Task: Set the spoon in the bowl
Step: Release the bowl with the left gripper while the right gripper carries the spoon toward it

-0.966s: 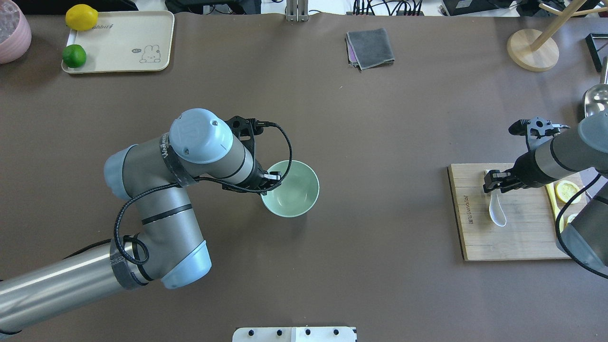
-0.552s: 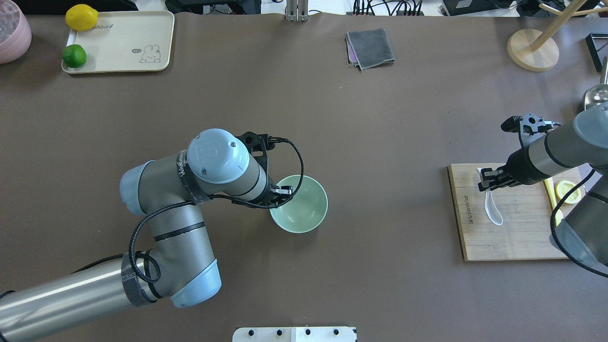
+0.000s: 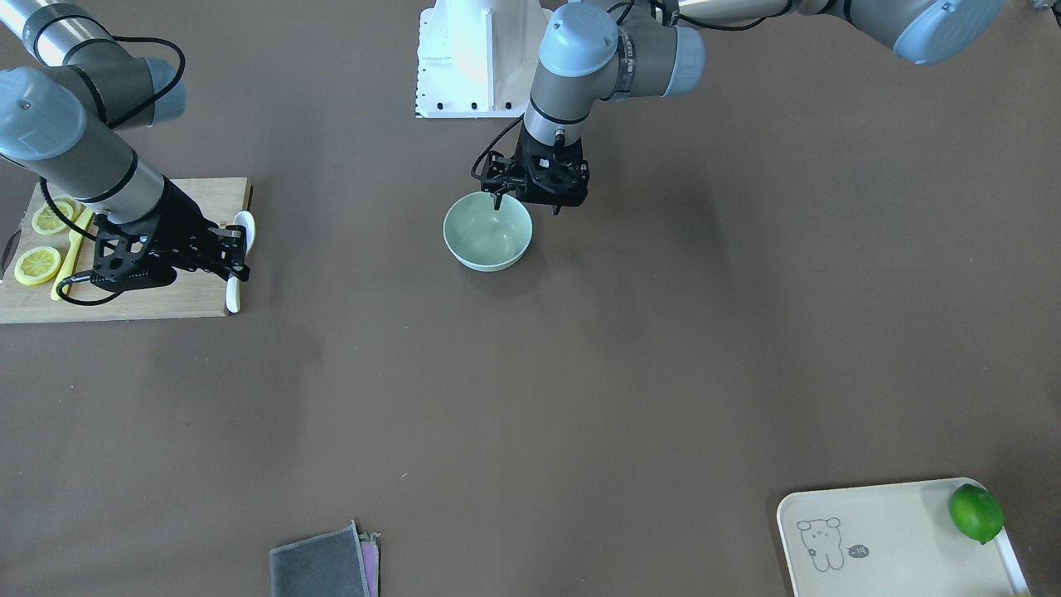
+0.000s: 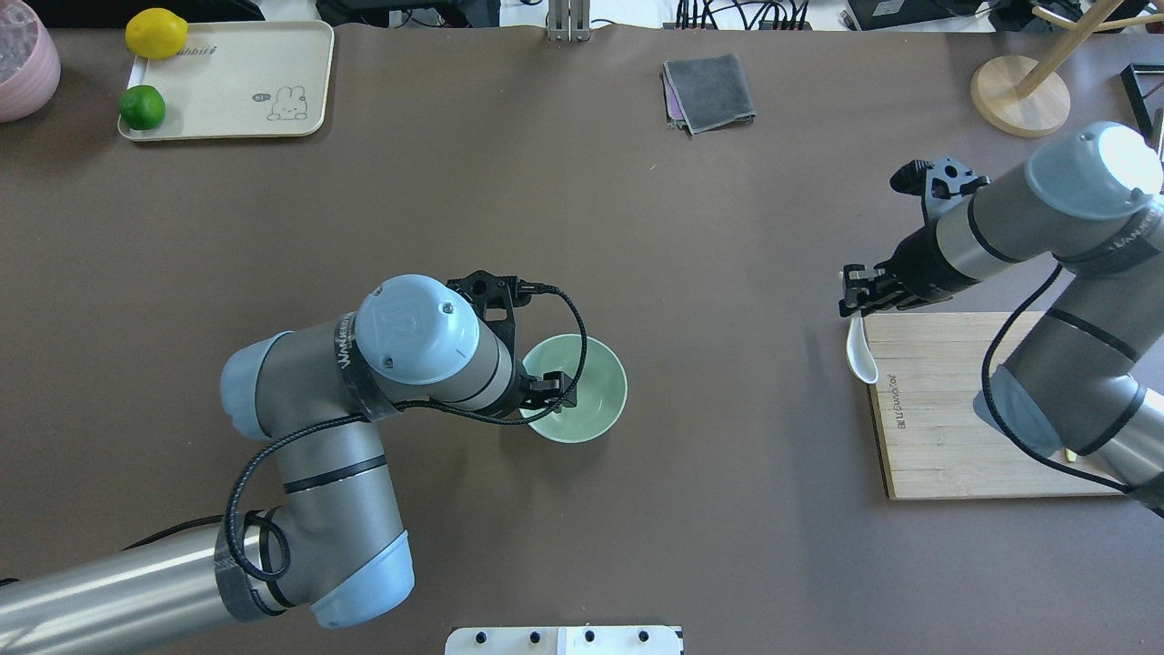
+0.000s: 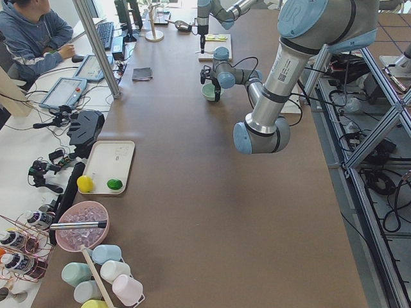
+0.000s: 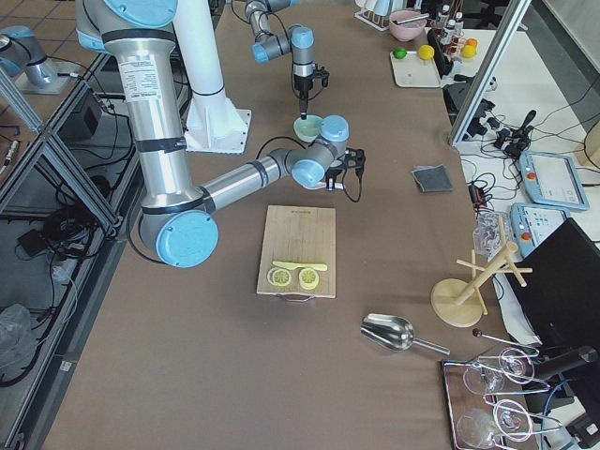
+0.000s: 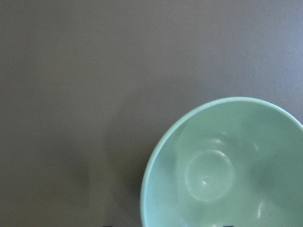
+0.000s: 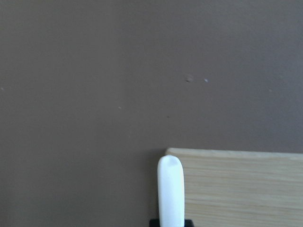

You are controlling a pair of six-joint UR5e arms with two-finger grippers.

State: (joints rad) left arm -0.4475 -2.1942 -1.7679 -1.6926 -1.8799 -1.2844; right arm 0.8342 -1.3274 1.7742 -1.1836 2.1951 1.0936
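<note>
Two grippers are sharing this job. The right gripper (image 4: 853, 298) is pinching the spoon (image 4: 862, 357) across its handle. It is holding the spoon over the corner of the cutting board (image 4: 955, 428) that faces the bowl (image 4: 596, 405), well apart from it. The bowl is standing upright near the middle of the table (image 4: 727, 273). The left gripper (image 4: 551, 382) has just let go of the bowl's rim and is moving away with its jaws spread, one finger inside and one outside, not clamping.

The spoon is looking light, stiff and glossy, so it is likely slippery between hard fingers and could chip if dropped onto the bowl. Its thin handle is the sensible place to grip, as the deep scoop gives nothing flat to squeeze. With the scoop weighing on one side of the pinch, it may swivel in transit.

From above, the gripper is hiding most of the handle and only the scoop is showing. The front-facing camera is showing both ends of the spoon (image 3: 245, 230) sticking out either side of the right gripper (image 3: 236, 259), plus lemon slices (image 3: 37, 265) and a yellow knife (image 3: 70, 249) on the board. The right wrist camera is catching one white end (image 8: 170, 189) over the board's corner. The left wrist camera is showing the bowl (image 7: 208, 175) empty. Both side cameras are too distant to show either grip.
</note>
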